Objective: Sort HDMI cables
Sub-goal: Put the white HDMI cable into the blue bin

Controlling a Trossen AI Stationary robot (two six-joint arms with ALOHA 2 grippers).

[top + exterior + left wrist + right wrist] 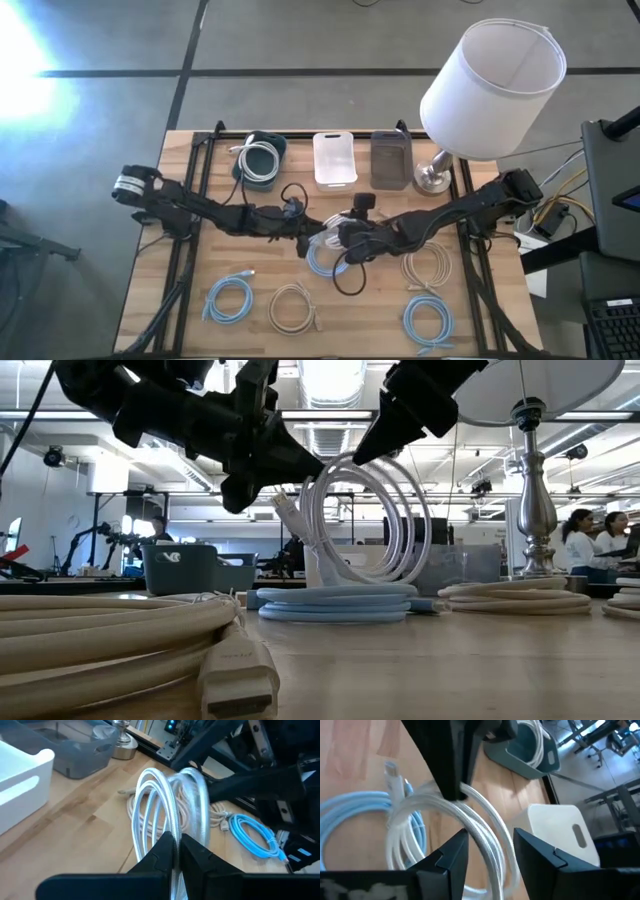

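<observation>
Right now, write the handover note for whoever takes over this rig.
Left gripper: jaws shut on the white cable, held upright above mid-table.
Right gripper: jaws open around the same coil.
Done: one white coil lies in the teal bin.
The white bin and grey bin look empty.
Left: five coils on the table, three light blue, two beige.

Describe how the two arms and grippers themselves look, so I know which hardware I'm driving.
Both arms are dark, jointed links trailing black cables. The left arm carries a silvery ring at its outer end. The left gripper and right gripper each have two matte black, wedge-shaped fingers.
</observation>
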